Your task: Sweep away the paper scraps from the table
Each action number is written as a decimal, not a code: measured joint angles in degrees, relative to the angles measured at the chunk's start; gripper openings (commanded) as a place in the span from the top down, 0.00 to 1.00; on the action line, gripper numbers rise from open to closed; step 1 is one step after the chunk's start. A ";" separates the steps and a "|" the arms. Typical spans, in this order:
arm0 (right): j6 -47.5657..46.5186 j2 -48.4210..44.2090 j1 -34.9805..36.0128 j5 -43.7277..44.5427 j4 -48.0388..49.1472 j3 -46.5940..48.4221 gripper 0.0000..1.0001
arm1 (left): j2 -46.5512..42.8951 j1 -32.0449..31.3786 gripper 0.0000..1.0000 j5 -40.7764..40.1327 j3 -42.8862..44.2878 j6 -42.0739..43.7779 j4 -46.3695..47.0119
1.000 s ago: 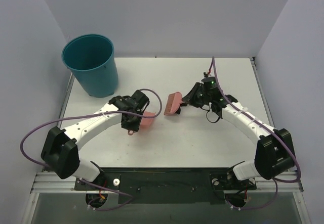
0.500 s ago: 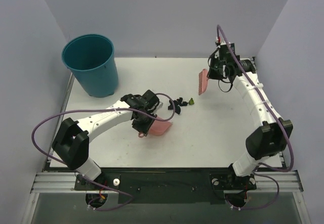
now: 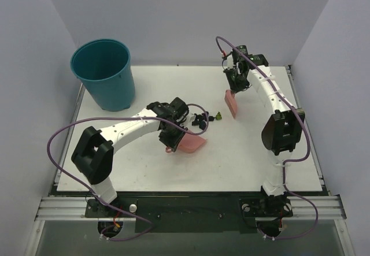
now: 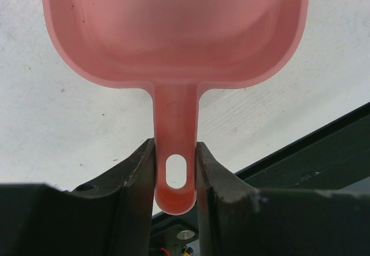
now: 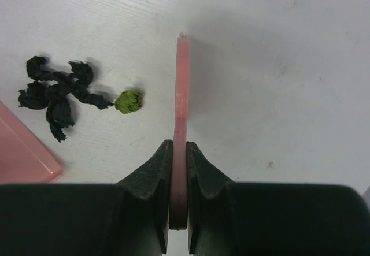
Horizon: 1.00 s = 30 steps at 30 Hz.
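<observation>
A small heap of black paper scraps (image 3: 200, 119) with one olive-green wad (image 3: 219, 116) lies mid-table on the white table (image 3: 248, 158); it also shows in the right wrist view (image 5: 58, 91), green wad (image 5: 128, 101). My left gripper (image 3: 171, 133) is shut on the handle of the pink dustpan (image 3: 191, 143), which lies just near-left of the scraps; its scoop (image 4: 173, 30) looks empty. My right gripper (image 3: 234, 85) is shut on the pink brush (image 3: 231, 103), seen edge-on in the right wrist view (image 5: 181, 111), standing right of the scraps.
A teal bucket (image 3: 104, 74) stands at the far left corner. Pale walls enclose the table on three sides. The dustpan's corner (image 5: 23, 152) shows in the right wrist view, left of the brush.
My right arm lifted the brush away to the far right, uncovering the scraps, then brought it down right of them. My left arm shifted the dustpan rightward, closer to the heap.
</observation>
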 measured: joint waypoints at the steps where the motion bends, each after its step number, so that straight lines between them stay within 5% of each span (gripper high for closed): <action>1: -0.87 0.26 0.44 -0.44 -0.37 1.03 1.00 | 0.33 0.00 1.00 0.07 0.37 0.22 -0.02; 13: -6.47 4.11 7.91 -7.54 -1.81 3.69 1.00 | 6.78 1.57 1.00 0.81 6.08 2.16 0.09; 30: -8.92 4.26 7.98 -23.80 -1.90 2.21 1.00 | 12.52 2.82 1.00 -0.96 8.66 2.14 3.21</action>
